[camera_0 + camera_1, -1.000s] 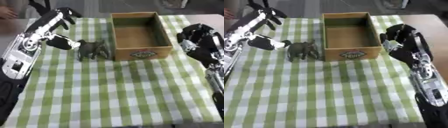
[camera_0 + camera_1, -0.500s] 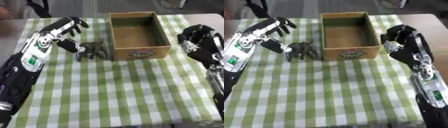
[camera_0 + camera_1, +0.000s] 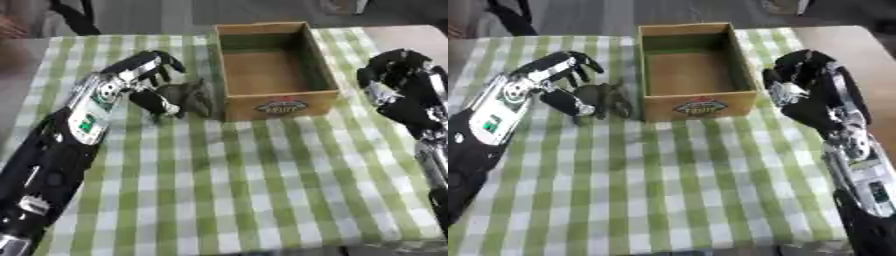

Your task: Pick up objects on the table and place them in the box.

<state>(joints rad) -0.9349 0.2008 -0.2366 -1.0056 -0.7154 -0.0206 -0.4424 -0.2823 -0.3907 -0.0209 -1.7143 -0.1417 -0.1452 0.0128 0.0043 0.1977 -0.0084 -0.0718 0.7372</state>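
A small grey elephant figure (image 3: 191, 97) stands on the green checked tablecloth just left of the wooden box (image 3: 276, 102). My left hand (image 3: 140, 80) is right beside it on its left, fingers spread and relaxed above and around it, thumb low near its front; nothing is gripped. The box is open at the top and its brown floor shows nothing inside. My right hand (image 3: 802, 90) hovers to the right of the box, fingers curled inward and holding nothing.
The checked cloth (image 3: 262, 190) covers the table down to its front edge. Bare tabletop (image 3: 842, 40) shows at the far right. Dark chair parts stand beyond the far edge at the left.
My left hand has come down and right, staying at the elephant's side. The right hand has hardly moved. The elephant stays in place.
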